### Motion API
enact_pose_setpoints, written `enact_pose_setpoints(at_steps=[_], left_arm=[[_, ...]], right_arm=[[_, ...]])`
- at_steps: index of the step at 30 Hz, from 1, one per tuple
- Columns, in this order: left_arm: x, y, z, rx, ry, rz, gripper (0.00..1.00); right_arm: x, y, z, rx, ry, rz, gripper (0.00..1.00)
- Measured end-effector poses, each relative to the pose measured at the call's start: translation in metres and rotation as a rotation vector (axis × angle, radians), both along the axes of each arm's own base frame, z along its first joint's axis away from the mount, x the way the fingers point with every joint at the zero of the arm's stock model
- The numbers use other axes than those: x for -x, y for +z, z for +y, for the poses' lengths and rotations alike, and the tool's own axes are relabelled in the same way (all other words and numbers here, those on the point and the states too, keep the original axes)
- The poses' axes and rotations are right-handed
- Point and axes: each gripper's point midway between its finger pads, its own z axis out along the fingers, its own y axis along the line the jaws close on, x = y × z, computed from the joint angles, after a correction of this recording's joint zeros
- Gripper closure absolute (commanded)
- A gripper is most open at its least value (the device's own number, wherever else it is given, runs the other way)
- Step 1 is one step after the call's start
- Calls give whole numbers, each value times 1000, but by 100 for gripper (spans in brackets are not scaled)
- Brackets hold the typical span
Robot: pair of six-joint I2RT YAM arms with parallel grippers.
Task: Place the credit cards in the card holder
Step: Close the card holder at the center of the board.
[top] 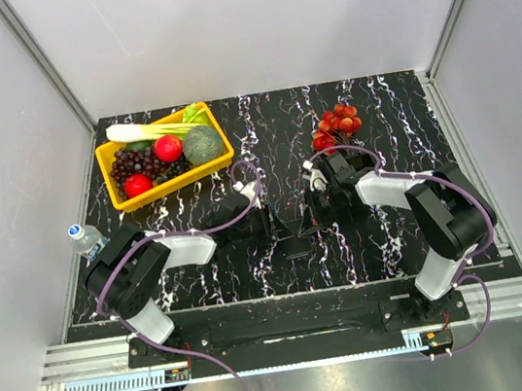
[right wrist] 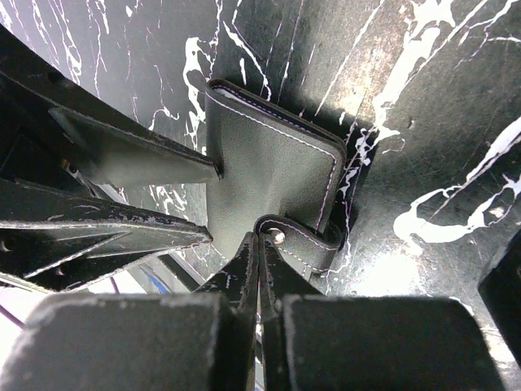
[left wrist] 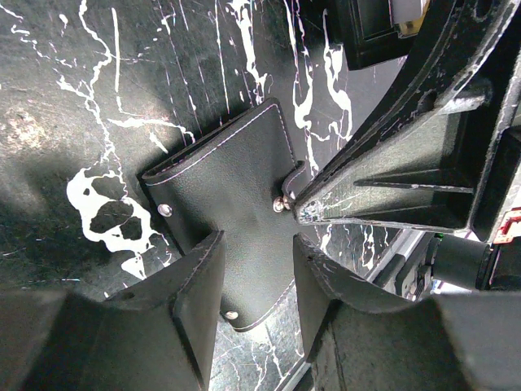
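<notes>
The card holder (left wrist: 224,191) lies shut and flat on the black marbled table, between the two arms (top: 298,243). My left gripper (left wrist: 256,244) is open, its fingers pointing down at the holder's face near one edge, with nothing pinched between them. My right gripper (right wrist: 260,241) is shut. Its joined tips touch the holder's snap strap (right wrist: 305,242) beside the metal stud. In the left wrist view the right fingers (left wrist: 383,175) reach in from the right to that stud. The credit cards are out of view.
A yellow basket (top: 222,154) of fruit and vegetables stands at the back left. A bunch of red fruit (top: 337,122) lies at the back right. A small water bottle (top: 85,239) lies by the table's left edge.
</notes>
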Motion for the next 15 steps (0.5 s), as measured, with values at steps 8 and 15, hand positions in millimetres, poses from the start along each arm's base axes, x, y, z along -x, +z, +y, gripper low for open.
enact_pose_setpoints(at_steps=[8, 15], left_arm=[[0, 0, 0, 0, 0, 0, 57], [0, 0, 0, 0, 0, 0, 57]], right_arm=[[1, 0, 2, -15, 7, 9, 100], [1, 1, 3, -20, 9, 12, 100]])
